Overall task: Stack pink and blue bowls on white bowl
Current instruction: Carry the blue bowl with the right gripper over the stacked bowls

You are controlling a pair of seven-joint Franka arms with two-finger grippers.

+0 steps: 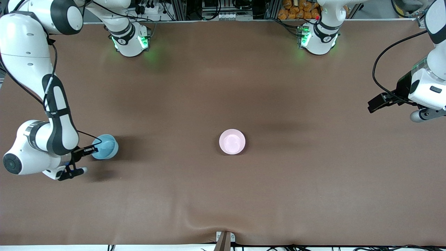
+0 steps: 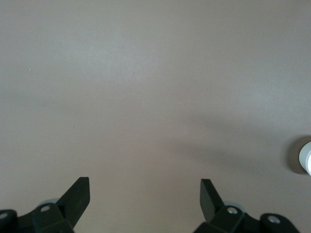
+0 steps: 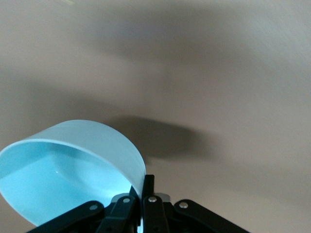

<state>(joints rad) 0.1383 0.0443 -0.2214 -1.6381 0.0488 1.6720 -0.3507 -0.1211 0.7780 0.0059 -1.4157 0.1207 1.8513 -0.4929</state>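
The right gripper (image 1: 91, 150) is at the right arm's end of the brown table (image 1: 223, 195), its jaws pinching the rim of the light blue bowl (image 1: 105, 146); in the right wrist view the two fingers (image 3: 148, 191) are pressed onto the bowl's wall, one inside and one outside, and the blue bowl (image 3: 73, 170) is tilted and lifted, with its shadow on the cloth beneath it. Slightly farther from the front camera — near the middle of the table — the pale pink bowl (image 1: 232, 141) stands upright on the table, well apart from the blue one; whether another bowl sits under it cannot be told from the front view. Farther still, the left gripper (image 1: 378, 103) hangs over the left arm's end of the table, waiting; its jaws are spread wide, as the left wrist view shows, with bare cloth between the fingertips (image 2: 77, 196). At the edge of that wrist view a small part of a pale round thing (image 2: 305, 160) shows — too little to name.
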